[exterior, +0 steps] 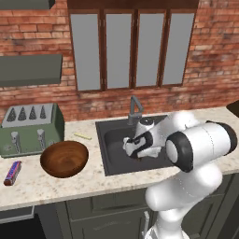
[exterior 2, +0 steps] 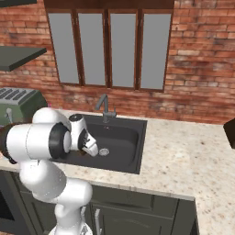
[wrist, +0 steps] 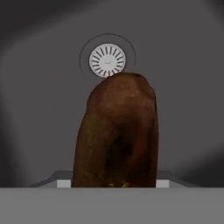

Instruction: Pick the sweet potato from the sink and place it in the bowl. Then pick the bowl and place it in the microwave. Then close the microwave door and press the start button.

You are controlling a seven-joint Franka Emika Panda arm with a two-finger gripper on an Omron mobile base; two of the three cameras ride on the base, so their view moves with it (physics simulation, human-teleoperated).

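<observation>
The sweet potato (wrist: 116, 131), a dark brown-orange lump, stands on end close to the hand camera, between my fingers and hiding their tips. Behind it lie the dark sink floor (wrist: 183, 87) and the round silver drain (wrist: 107, 60). My gripper (exterior: 136, 151) reaches down into the sink (exterior: 111, 140), left of its middle, and is shut on the sweet potato. From the right side the gripper (exterior 2: 90, 149) sits just left of the drain (exterior 2: 104, 151). The reddish-brown bowl (exterior: 64, 158) rests on the counter left of the sink. The microwave and its door are out of view.
The angular grey faucet (exterior: 134, 110) rises behind the sink, just above my hand. A green-grey toaster (exterior: 30, 130) stands behind the bowl, and a red-blue candy bar (exterior: 12, 172) lies at the counter's left front. A thin yellowish strip (exterior: 83, 136) lies between bowl and sink.
</observation>
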